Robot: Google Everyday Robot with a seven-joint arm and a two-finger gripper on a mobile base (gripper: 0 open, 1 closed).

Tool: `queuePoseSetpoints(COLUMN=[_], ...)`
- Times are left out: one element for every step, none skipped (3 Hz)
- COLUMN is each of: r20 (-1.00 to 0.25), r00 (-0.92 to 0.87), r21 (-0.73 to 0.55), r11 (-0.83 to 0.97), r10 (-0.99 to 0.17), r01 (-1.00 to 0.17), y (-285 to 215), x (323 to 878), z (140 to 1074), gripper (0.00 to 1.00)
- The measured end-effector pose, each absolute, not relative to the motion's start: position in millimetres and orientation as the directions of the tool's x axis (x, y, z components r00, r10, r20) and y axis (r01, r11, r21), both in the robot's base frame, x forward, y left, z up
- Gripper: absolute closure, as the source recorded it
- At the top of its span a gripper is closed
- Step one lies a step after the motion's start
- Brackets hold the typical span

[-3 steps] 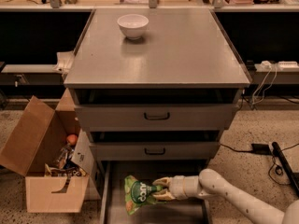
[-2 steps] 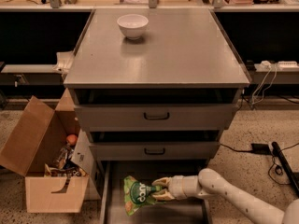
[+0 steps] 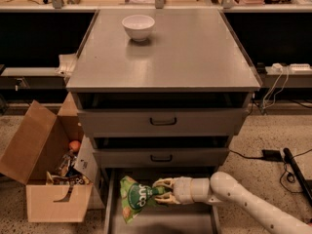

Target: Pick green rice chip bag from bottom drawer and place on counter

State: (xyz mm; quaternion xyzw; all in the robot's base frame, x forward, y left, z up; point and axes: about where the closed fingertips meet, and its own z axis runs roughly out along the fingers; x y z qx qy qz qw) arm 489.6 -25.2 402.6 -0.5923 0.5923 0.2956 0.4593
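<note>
The green rice chip bag (image 3: pixel 133 197) is a crinkled bright-green foil bag with a dark green logo and white letters. It hangs tilted above the floor of the open bottom drawer (image 3: pixel 161 223), at its left side. My gripper (image 3: pixel 161 191) reaches in from the right on a white arm and is shut on the bag's right edge. The counter (image 3: pixel 190 52) is the broad grey metal top of the cabinet, well above the gripper.
A white bowl (image 3: pixel 138 27) stands on the counter near its back left. Two upper drawers with black handles (image 3: pixel 163 121) stand just above the gripper. An open cardboard box (image 3: pixel 46 179) of clutter sits on the floor at the left. Cables (image 3: pixel 273 155) lie at the right.
The bag has been lifted a little and tilted in the gripper; the gripper and arm have risen with it.
</note>
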Motion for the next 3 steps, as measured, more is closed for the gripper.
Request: queuePoseSetpoints(r20=[-0.894,-0.894,-0.893], r00=[0.191,0.191,0.193], r21=[-0.261,-0.261,-0.282], r11=[0.125,0.125,0.171], r10=[-0.406,-0.406,-0.407], r01=[-0.957,-0.957,-0.944], y=[-18.9,-18.9,-23.1], x=[484.8,484.8,487.6], z=[447.0,447.0,484.1], gripper=[1.00,1.00,1.00])
